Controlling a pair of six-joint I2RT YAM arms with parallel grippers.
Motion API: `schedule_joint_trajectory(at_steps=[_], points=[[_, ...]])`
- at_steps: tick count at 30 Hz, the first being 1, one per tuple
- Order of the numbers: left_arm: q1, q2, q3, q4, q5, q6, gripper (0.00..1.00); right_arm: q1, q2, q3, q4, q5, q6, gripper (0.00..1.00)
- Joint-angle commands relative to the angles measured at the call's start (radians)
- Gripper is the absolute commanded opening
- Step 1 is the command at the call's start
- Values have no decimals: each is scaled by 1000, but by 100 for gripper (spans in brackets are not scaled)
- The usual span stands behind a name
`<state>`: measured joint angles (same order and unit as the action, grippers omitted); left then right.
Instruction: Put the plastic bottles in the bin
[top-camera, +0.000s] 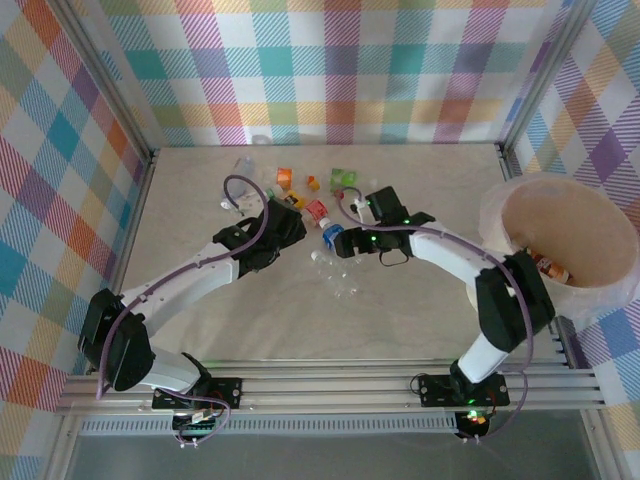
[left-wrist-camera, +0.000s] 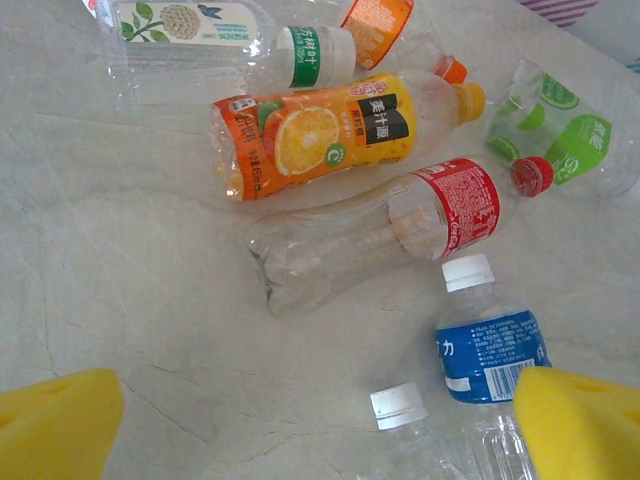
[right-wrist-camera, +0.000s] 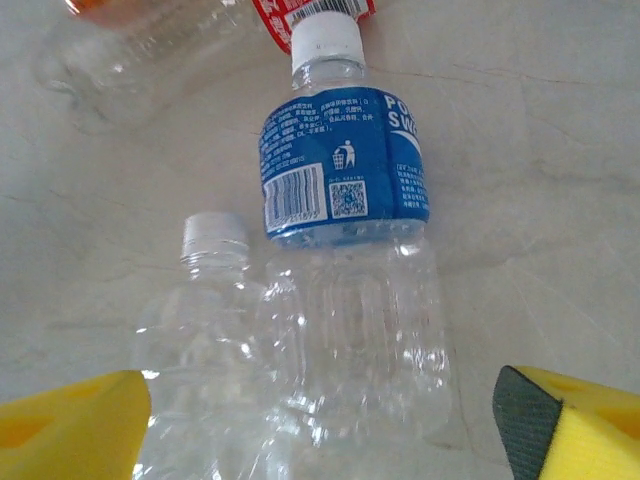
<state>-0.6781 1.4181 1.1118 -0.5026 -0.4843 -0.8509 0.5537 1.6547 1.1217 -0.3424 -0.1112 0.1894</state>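
the right tool (right-wrist-camera: 320, 428) stands open astride the blue-label bottle (right-wrist-camera: 345, 165), not touching it, probably to close on its body. the left tool (left-wrist-camera: 320, 430) is open, empty. the bin (top-camera: 580, 225) sits well to the right of the right tool.

The blue-label bottle (right-wrist-camera: 345, 165) carries white letters "PO" over "SW", cut off at the label's edge, plus a barcode, a QR code and a litter-in-bin sign. Just beyond its cap, the red-label bottle (left-wrist-camera: 455, 210) bears white Coca-Cola script. Further beyond, the orange-label bottle (left-wrist-camera: 320, 135) shows "美汁源" and a "C" on a green disc.
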Motion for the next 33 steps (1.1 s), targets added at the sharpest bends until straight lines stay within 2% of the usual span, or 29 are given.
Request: schedule_joint_trajectory(at_steps=[1, 11, 17, 22, 27, 33], points=[[9, -24, -24, -14, -2, -42, 100, 27, 65, 79, 39, 56, -36, 86], [9, -13, -77, 27, 173, -183, 100, 61, 302, 281, -39, 197, -101, 82], [10, -30, -138, 42, 168, -254, 100, 61, 381, 341, -66, 187, -113, 81], [9, -12, -131, 42, 189, -252, 100, 61, 437, 380, -78, 189, -114, 75], [10, 12, -126, 62, 221, -254, 100, 61, 402, 373, -62, 218, -102, 62], [6, 35, -124, 79, 243, -259, 100, 61, 284, 313, -23, 260, -103, 57]])
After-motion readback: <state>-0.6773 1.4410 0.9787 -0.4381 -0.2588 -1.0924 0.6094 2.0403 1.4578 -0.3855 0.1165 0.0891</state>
